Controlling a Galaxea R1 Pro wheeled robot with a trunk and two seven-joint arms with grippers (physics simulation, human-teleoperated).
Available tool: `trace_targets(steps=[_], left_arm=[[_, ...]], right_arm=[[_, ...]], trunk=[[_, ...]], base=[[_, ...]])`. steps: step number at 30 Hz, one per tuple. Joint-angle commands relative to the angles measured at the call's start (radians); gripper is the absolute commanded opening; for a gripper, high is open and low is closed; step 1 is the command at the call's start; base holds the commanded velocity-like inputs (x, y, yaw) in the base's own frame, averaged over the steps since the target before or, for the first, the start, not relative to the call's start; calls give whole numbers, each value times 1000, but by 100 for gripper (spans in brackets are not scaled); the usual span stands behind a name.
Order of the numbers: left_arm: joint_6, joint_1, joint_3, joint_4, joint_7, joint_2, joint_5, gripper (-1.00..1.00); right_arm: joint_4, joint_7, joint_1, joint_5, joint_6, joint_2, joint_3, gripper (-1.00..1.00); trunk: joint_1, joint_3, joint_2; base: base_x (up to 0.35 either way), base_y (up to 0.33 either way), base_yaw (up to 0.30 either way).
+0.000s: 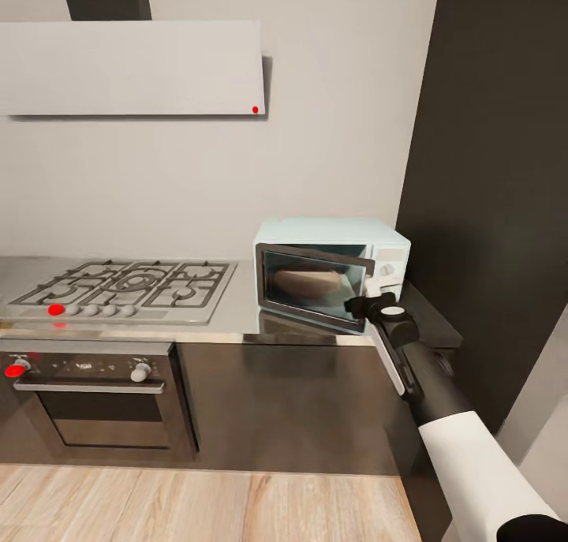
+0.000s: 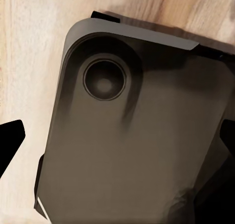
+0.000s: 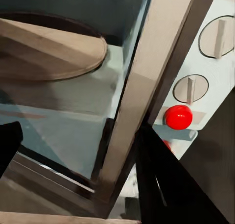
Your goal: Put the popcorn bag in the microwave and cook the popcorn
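Right gripper (image 1: 371, 299) is up at the microwave (image 1: 331, 272), reaching in at the free edge of its door (image 1: 314, 285), and the door stands partly ajar, nearly shut. From the right wrist view one dark finger (image 3: 164, 185) sits on the outer side of the door's edge (image 3: 147, 87) and the other (image 3: 9, 145) shows on the glass side, so the jaws are spread with the door edge between them; whether they actually pinch it, I cannot tell. Just past that edge are the microwave's two round knobs (image 3: 192, 88) and a red dot (image 3: 177, 117). Through the dark glass there's a tan shape (image 1: 308, 283) inside, over the round plate (image 3: 54, 53); that looks like the popcorn bag, though it's too blurred to be sure. The microwave sits at the right end of the countertop (image 1: 237, 321), just right of the gas hob (image 1: 130, 287), with the built-in oven (image 1: 95, 396) below. Over on the left wrist view, the left gripper's fingers show at both edges above a dark robot part (image 2: 132, 136) and wooden floor (image 2: 29, 48)
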Motion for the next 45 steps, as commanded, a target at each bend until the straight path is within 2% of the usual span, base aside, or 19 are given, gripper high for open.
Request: trace_targets(steps=[1,9,16,17,18,27,33,35,39,42,43,45], left_arm=[[-1,0,0,1,-4,0,6,100],[-1,0,0,1,-4,0,6,100],[-1,0,0,1,-4,0,6,100],[-1,0,0,1,-4,0,6,100],[-1,0,0,1,-4,0,6,100],[-1,0,-1,1,-4,0,6,100],[-1,0,-1,1,-4,0,6,100],[-2,0,-3,1,-4,0,5,100],[-3,0,-6,0,-4,0,4,100],[-3,0,-4,0,-4,0,4,100],[-3,0,-2,0,-4,0,4,100],[-3,0,-2,0,-4,0,4,100]], right_arm=[[-6,1,-1,-4,3,5,5,-100],[-12,-39,-1,57,32,38,7,-100],[-17,-76,8,6,15,38,8,-100],[-17,-81,8,-4,15,38,8,100],[-17,-14,-1,-19,15,37,8,100],[-27,-10,-1,-22,40,34,8,100],[-51,2,1,-25,79,15,8,100],[-74,4,8,-25,85,-1,7,100],[-119,30,56,-26,90,-71,7,100],[-122,51,63,-26,90,-96,6,100],[-122,66,65,-27,90,-120,6,100],[-115,80,79,-28,88,-138,6,100]], trunk=[[0,-1,0],[0,-1,0],[0,-1,0],[0,-1,0],[0,-1,0],[0,-1,0],[0,-1,0],[0,-1,0],[0,-1,0],[0,-1,0],[0,-1,0],[0,-1,0]], base=[[0,0,0],[0,0,0],[0,0,0],[0,0,0],[0,0,0],[0,0,0],[0,0,0],[0,0,0],[-37,0,0],[-251,0,0],[-321,0,0],[-328,0,0]])
